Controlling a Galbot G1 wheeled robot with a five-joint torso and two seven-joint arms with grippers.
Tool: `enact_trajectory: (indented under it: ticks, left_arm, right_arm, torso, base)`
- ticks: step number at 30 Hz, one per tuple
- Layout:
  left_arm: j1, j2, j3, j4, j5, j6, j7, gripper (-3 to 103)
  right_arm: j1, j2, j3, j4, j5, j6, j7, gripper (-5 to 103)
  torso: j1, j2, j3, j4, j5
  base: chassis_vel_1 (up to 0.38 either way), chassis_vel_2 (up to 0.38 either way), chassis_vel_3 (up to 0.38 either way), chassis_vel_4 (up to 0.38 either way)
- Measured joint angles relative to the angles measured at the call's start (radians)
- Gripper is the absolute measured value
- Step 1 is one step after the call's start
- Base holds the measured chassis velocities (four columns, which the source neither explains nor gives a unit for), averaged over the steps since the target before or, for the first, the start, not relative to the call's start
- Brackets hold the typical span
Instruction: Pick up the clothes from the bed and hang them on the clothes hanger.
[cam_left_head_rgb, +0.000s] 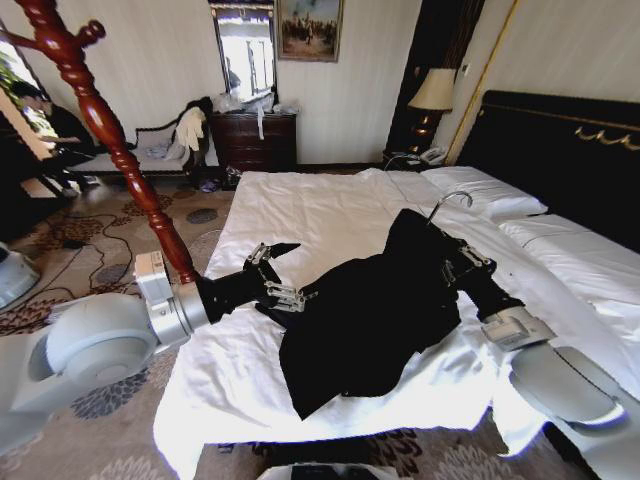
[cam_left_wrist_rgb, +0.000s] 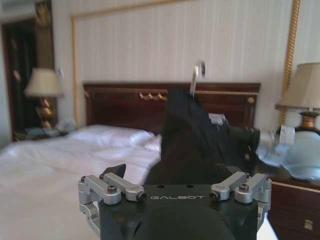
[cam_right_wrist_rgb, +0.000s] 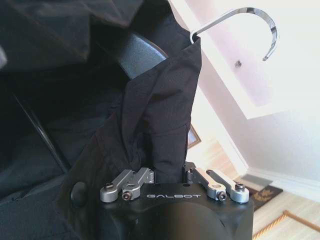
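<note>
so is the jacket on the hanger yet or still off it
On it: the hanger's hook sticks out of the jacket collar, a shoulder showing inside. The right claw pinches the fabric.

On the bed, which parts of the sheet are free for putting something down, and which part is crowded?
The bed has bare sheet between the black jacket and the far edge, and near the pillows. A strip lies free at the near edge under the left tool. The middle is crowded: jacket, hanger hook, and the right tool shut on fabric.
</note>
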Motion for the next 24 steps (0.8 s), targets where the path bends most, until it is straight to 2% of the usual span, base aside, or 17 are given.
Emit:
enact_trajectory:
  ticks: [1, 2, 3, 6, 7, 9, 10, 14, 16, 18, 24]
  left_arm:
    - [-0.083, -0.038, 0.089, 0.013, -0.013, 0.003, -0.011, 100]
    - [-0.083, -0.038, 0.089, 0.013, -0.013, 0.003, -0.011, 100]
    - [-0.195, -0.086, 0.183, 0.032, -0.029, 0.004, -0.028, 100]
    - [-0.455, -0.208, 0.369, 0.076, -0.068, 0.005, -0.066, 100]
    - [-0.455, -0.208, 0.369, 0.076, -0.068, 0.005, -0.066, 100]
    - [-0.561, -0.257, 0.450, 0.093, -0.102, 0.005, -0.079, 100]
    - [-0.561, -0.257, 0.450, 0.093, -0.102, 0.005, -0.079, 100]
    - [-0.714, -0.285, 0.566, 0.123, -0.137, 0.011, -0.070, 100]
    - [-0.745, -0.289, 0.594, 0.127, -0.137, 0.014, -0.065, 100]
    - [-0.795, -0.304, 0.648, 0.134, -0.117, 0.017, -0.061, 100]
    - [-0.852, -0.352, 0.732, 0.180, -0.058, 0.020, -0.064, 100]
  right_arm:
    - [0.000, -0.005, 0.004, 0.006, 0.007, -0.003, 0.000, 23]
    - [0.000, -0.005, 0.004, 0.006, 0.007, -0.003, 0.000, 23]
    - [0.000, -0.008, 0.008, 0.010, 0.010, -0.005, 0.000, 23]
    - [-0.015, -0.007, 0.018, 0.016, 0.009, -0.006, 0.000, 23]
    - [-0.015, -0.007, 0.018, 0.016, 0.009, -0.006, 0.000, 23]
    - [-0.024, 0.009, 0.022, 0.022, 0.003, -0.004, 0.000, 23]
    - [-0.024, 0.009, 0.022, 0.022, 0.003, -0.004, 0.000, 23]
    - [-0.029, 0.029, 0.024, 0.025, -0.014, 0.005, 0.001, 23]
    - [-0.028, 0.033, 0.025, 0.025, -0.017, 0.007, 0.001, 23]
    - [-0.028, 0.040, 0.025, 0.024, -0.024, 0.016, 0.001, 23]
    - [-0.029, 0.054, 0.026, 0.023, -0.034, 0.030, 0.001, 23]
  torso:
    - [0.000, 0.000, 0.000, -0.0001, -0.0008]
    - [0.000, 0.000, 0.000, -0.0001, -0.0008]
    - [0.000, 0.000, 0.000, -0.0007, -0.0009]
    - [0.000, 0.000, 0.000, -0.0012, 0.0010]
    - [0.000, 0.000, 0.000, -0.0012, 0.0010]
    - [0.000, 0.000, 0.000, -0.0009, 0.0007]
    - [0.000, 0.000, 0.000, -0.0009, 0.0007]
    - [0.000, 0.000, 0.000, -0.0003, 0.0004]
    - [0.000, 0.000, 0.000, -0.0003, 0.0003]
    - [0.000, 0.000, 0.000, -0.0001, 0.0003]
    - [0.000, 0.000, 0.000, -0.0006, 0.0004]
  base:
    - [0.000, 0.000, 0.000, 0.000]
    - [0.000, 0.000, 0.000, 0.000]
    - [0.000, 0.000, 0.000, 0.000]
    - [0.000, 0.000, 0.000, 0.000]
    - [0.000, 0.000, 0.000, 0.000]
    - [0.000, 0.000, 0.000, 0.000]
    - [0.000, 0.000, 0.000, 0.000]
    - [0.000, 0.000, 0.000, 0.000]
    - [0.000, 0.000, 0.000, 0.000]
    - [0.000, 0.000, 0.000, 0.000]
    - [0.000, 0.000, 0.000, 0.000]
